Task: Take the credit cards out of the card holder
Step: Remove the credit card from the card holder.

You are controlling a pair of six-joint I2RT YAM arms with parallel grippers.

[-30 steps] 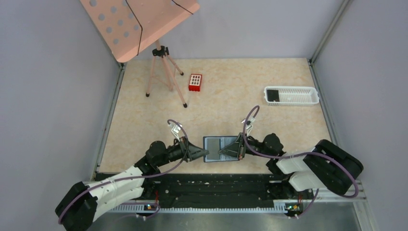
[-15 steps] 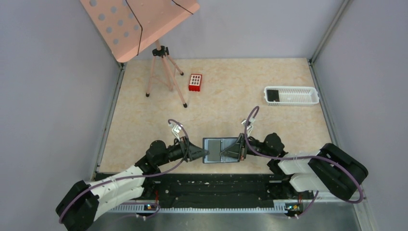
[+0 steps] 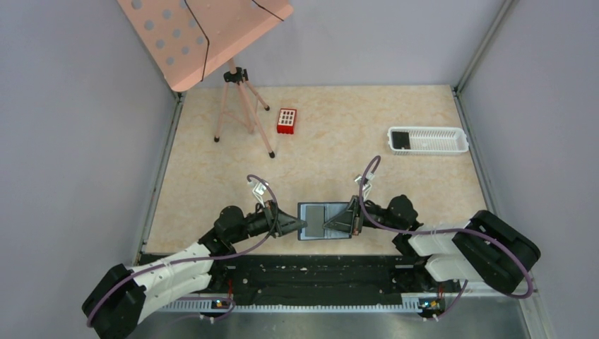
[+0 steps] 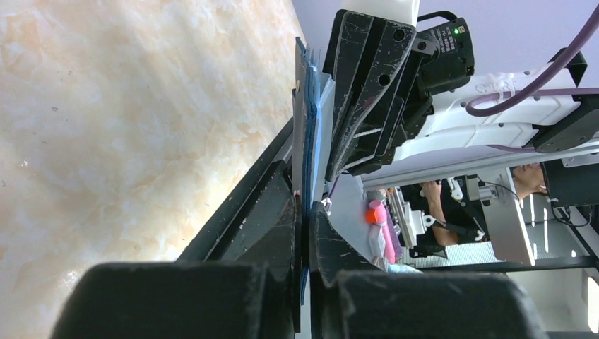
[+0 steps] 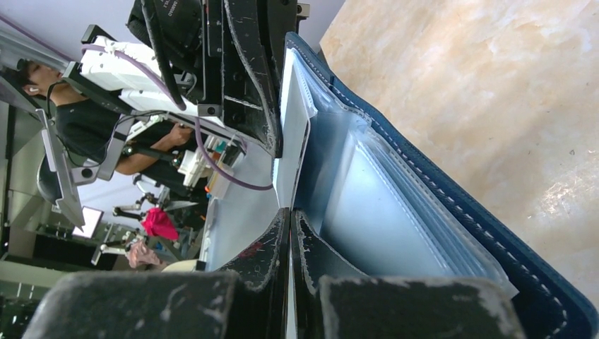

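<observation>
Marbled tabletop [image 3: 325,141] was walled in grey. Far right, a white slotted tray [image 3: 441,140] was loaded with one dark credit card [image 3: 400,140]. Near centre, the open card holder [image 3: 319,212] was clamped at its left edge by the left gripper [image 3: 304,225] and at an inner sleeve by the right gripper [image 3: 325,227].

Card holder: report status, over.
Left gripper shut on card holder edge. Right gripper shut on inner sleeve. Holder open between them. Nothing in the way.
</observation>
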